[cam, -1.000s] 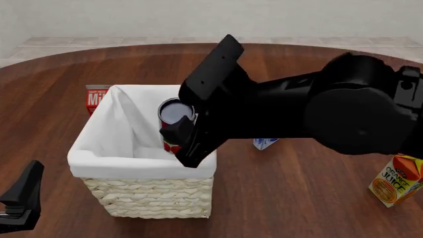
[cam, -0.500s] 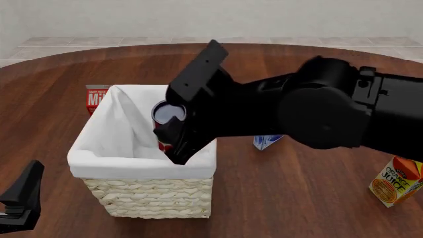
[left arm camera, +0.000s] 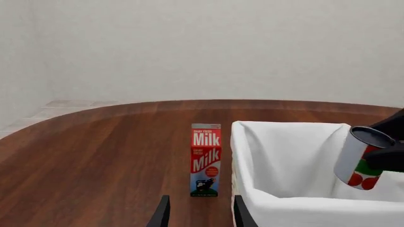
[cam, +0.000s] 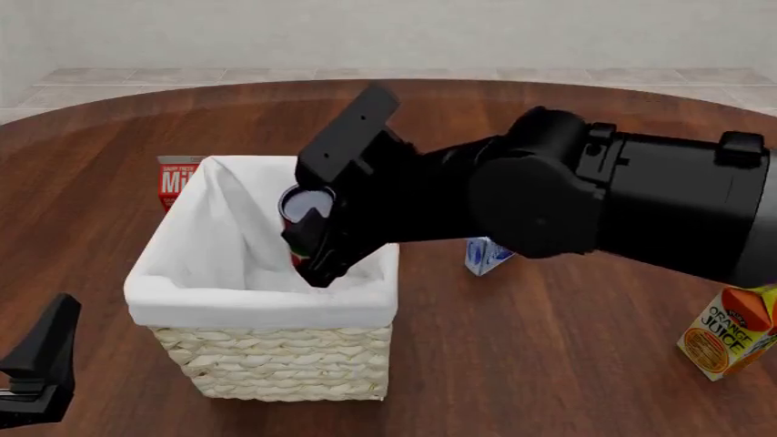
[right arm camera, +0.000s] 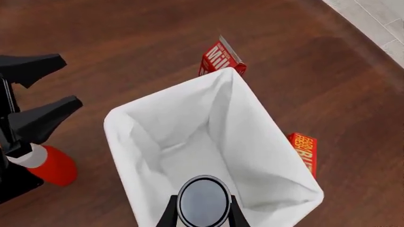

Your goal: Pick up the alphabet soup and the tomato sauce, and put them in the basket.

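The right gripper (cam: 306, 244) is clamped on the tomato sauce can (left arm camera: 361, 158) and holds it, tilted, over the open basket (cam: 261, 314), inside the rim on its right side, so this can looks close to being dropped in. The basket's white liner appears bare in the right wrist view, and what is likely the alphabet soup can still shows outside it on the table, so that half seems undone. The left gripper (left arm camera: 197, 215) hangs near the table's front left edge, its fingers apart and holding nothing.
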Robot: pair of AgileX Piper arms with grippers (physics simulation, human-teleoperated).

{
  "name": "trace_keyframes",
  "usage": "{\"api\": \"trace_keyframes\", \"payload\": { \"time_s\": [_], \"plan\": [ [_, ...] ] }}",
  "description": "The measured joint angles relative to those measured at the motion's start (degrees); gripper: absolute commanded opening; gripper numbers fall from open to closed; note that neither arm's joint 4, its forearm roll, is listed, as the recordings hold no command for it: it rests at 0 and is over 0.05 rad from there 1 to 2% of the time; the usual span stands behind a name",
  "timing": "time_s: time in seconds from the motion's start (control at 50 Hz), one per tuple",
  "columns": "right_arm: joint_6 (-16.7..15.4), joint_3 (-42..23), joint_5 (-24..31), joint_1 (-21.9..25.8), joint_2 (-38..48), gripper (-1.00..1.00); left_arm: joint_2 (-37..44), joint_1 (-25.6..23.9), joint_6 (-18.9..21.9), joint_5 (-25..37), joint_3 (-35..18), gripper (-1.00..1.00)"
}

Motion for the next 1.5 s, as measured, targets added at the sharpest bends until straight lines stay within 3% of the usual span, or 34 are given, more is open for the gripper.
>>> {"api": "trace_keyframes", "payload": {
  "time_s": [0.7,0.72,1.5],
  "plan": [
    [-0.12,0.06,-1.25,-1.11,5.14,-1.0,0.0,-0.11,-0.01,-0.14,0.02,1.0],
    [-0.11,0.04,-1.24,-1.13,5.22,1.0,0.0,-0.11,0.0,-0.13,0.02,1.0],
    [1.11,-0.77,-0.95,-1.64,6.17,1.0,0.0,-0.09,0.05,-0.1,-0.02,1.0]
  ]
}}
